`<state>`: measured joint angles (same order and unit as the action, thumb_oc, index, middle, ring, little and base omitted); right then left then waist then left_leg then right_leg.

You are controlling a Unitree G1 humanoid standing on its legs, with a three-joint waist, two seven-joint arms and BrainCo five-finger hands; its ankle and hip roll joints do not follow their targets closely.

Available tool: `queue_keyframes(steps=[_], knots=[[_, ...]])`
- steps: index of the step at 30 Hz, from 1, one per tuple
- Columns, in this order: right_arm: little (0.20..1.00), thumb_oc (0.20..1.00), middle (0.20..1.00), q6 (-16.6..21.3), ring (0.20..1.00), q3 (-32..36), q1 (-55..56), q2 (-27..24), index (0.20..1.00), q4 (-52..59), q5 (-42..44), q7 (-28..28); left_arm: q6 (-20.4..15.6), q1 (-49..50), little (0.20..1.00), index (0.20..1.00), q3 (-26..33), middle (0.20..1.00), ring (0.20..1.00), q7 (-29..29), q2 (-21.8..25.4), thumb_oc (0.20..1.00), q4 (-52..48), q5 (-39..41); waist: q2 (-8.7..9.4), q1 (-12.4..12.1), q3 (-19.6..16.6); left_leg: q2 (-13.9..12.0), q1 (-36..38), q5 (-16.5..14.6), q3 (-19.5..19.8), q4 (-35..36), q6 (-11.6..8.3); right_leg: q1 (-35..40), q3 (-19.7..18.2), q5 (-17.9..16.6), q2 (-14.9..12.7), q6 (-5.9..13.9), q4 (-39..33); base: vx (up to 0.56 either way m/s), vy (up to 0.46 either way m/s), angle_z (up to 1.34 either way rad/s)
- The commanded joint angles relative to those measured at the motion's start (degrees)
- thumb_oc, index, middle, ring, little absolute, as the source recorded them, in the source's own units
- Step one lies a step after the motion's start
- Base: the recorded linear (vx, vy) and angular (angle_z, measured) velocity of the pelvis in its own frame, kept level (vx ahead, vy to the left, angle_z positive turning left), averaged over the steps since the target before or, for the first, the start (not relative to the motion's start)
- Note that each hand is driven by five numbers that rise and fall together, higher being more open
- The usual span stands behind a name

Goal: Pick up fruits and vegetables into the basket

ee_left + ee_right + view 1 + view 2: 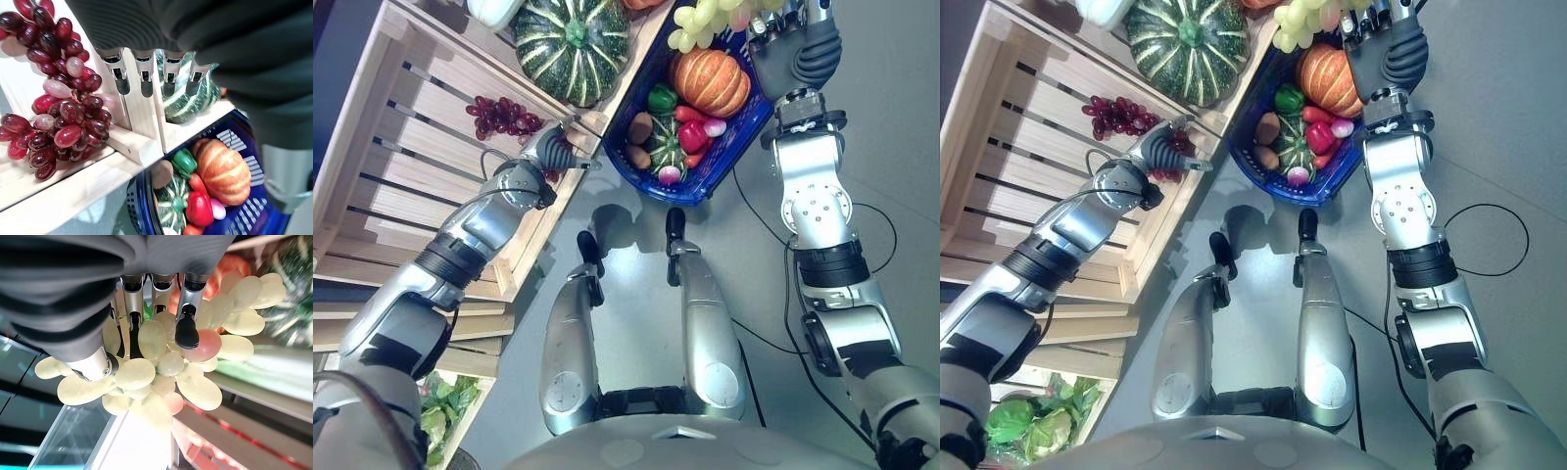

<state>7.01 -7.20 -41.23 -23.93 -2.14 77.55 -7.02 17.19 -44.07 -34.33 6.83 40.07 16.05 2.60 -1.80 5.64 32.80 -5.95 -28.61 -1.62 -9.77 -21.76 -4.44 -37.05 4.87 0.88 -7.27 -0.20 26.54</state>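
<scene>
The green grapes (161,377) hang in the right hand (795,49), whose fingers (187,328) are curled down into the bunch and pinch it; in the head views the bunch sits just above the far rim of the blue basket (744,137), over the orange pumpkin (710,83). The step in hand looks like the drop: the bunch is carried and not yet released. The next move probably calls for lowering it a little toward the basket's open middle and uncurling the fingers so it settles on the pile rather than rolling off the rim.

Inside the basket I count one orange pumpkin, one green pepper (662,98), one red pepper (692,137), one small striped green squash (663,147), two brown kiwi-like fruits (640,127) and two pink-and-white radishes (715,126); anything deeper is hidden.

To the basket's left stands a wooden crate shelf (401,117). On it, one large striped green pumpkin (573,44) lies nearest the basket, and one bunch of red grapes (504,116) lies further along the slats. The left hand (548,149) hovers by the crate's edge between the red grapes and the basket, fingers (144,81) straight and relaxed, holding nothing. A likely later pick is the red bunch.
</scene>
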Motion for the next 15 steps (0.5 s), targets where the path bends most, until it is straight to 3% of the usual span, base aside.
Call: queue_keyframes(steps=[1,11,12,13,14,15], knots=[[0.200,0.200,0.200,0.97,0.200,3.56,0.47,-0.85,0.200,4.87,-0.97,1.34,-4.04,3.25,1.000,1.000,6.36,1.000,1.000,5.87,-0.35,1.000,-0.85,2.40,-2.99,1.03,-3.01,1.86,-2.89,1.87,-1.76,-0.81,2.28,1.94,3.94,4.79,2.24,0.79,3.35,0.00,0.031,-0.03],[0.200,0.200,0.200,2.56,0.200,3.58,3.25,-0.61,0.200,-5.06,4.57,0.48,-8.41,5.12,1.000,1.000,10.86,1.000,1.000,11.77,-0.44,1.000,1.55,4.68,-3.92,-0.06,-3.01,2.28,-7.49,2.89,-1.86,-0.73,2.18,-2.68,4.05,4.41,2.51,0.76,4.16,0.01,0.001,0.00],[0.200,0.200,0.200,2.40,0.200,3.62,3.56,-0.73,0.200,-6.82,5.80,0.54,-8.70,5.32,1.000,1.000,11.08,1.000,1.000,12.20,-0.28,1.000,1.75,5.05,-4.12,-0.24,-3.01,2.54,-7.24,1.61,-1.19,-1.08,1.68,-2.45,3.60,5.83,2.49,1.24,4.79,0.01,-0.011,0.05],[0.200,0.200,0.200,2.21,0.200,3.69,3.39,-0.98,0.200,-8.73,6.86,0.79,-8.71,5.18,1.000,1.000,11.32,1.000,1.000,12.43,0.04,1.000,1.77,5.34,-4.35,-0.52,-3.01,2.38,-8.59,3.06,-1.76,-0.73,2.12,-3.80,4.22,4.55,2.34,0.77,4.54,0.08,-0.006,0.06],[0.200,0.200,0.200,2.01,0.200,3.74,3.43,-1.18,0.200,-9.71,7.52,0.87,-8.67,5.23,1.000,1.000,11.36,1.000,1.000,12.48,0.17,1.000,1.87,5.57,-4.43,-0.59,-3.01,2.58,-8.01,1.79,-1.16,-1.00,1.63,-3.26,3.74,5.84,2.36,1.25,4.97,-0.06,-0.020,0.08],[0.200,0.200,0.200,1.74,0.200,3.80,3.06,-1.59,0.200,-11.81,8.89,1.53,-8.74,4.95,1.000,1.000,11.49,1.000,1.000,12.69,0.42,1.000,1.98,5.77,-4.72,-0.81,-3.01,2.45,-9.49,3.29,-1.68,-0.63,2.11,-4.83,4.30,4.55,2.24,0.77,4.81,0.08,-0.006,0.09]])
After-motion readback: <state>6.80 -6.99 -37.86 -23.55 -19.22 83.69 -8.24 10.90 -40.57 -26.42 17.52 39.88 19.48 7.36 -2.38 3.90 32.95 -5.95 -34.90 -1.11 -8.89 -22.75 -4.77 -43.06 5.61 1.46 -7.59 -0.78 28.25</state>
